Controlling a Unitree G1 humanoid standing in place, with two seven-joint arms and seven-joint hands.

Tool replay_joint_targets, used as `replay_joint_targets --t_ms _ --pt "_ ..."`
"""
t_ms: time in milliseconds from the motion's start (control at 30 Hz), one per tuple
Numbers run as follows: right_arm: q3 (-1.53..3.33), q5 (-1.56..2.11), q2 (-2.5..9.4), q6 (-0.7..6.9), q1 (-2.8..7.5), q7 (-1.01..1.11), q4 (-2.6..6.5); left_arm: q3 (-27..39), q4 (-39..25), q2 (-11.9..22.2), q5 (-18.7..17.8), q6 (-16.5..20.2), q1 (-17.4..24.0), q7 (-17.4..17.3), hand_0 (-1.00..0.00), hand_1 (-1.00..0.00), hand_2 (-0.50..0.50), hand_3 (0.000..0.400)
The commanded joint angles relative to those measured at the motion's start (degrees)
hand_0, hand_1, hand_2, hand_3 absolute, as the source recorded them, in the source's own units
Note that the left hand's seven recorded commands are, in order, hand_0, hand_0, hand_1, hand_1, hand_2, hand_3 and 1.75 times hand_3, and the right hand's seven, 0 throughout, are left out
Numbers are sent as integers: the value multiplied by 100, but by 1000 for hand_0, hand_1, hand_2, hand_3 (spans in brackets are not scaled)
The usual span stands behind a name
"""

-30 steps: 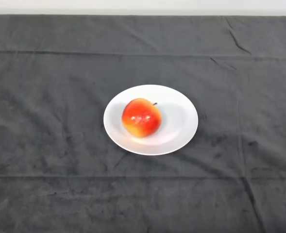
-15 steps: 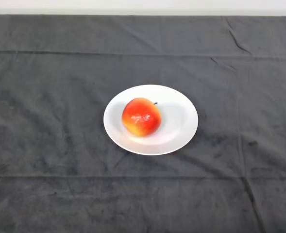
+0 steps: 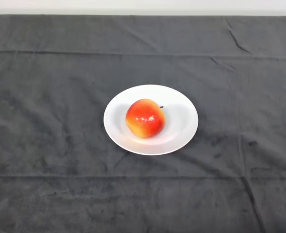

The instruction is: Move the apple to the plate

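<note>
Apple (image 3: pixel 145 118) sits on white plate (image 3: pixel 181 127), a bit toward 9 o'clock of the plate's middle, with bare plate showing mostly on the 3 o'clock side. Skin is red-orange with a yellowish patch at its 7 o'clock edge; a small dark stem tip pokes out at about 1 o'clock. Plate rests near the middle of the dark cloth (image 3: pixel 50 145), which is creased, with fold lines running across at 12 and 6 o'clock. Pale strip (image 3: pixel 143 7) along far edge.

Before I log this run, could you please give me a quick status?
Apple resting on white plate, left of centre. Nothing in the way on the dark cloth.
</note>
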Motion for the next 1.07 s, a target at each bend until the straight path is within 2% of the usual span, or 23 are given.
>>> replay_joint_targets --t_ms 33,1067 --pt "-76 17 -23 8 2 29 129 148 275 318 64 -207 -265 -91 0 0 0 0" --pt "-79 10 -27 7 -2 36 141 257 453 356 60 -265 -312 -243 0 0 0 0"
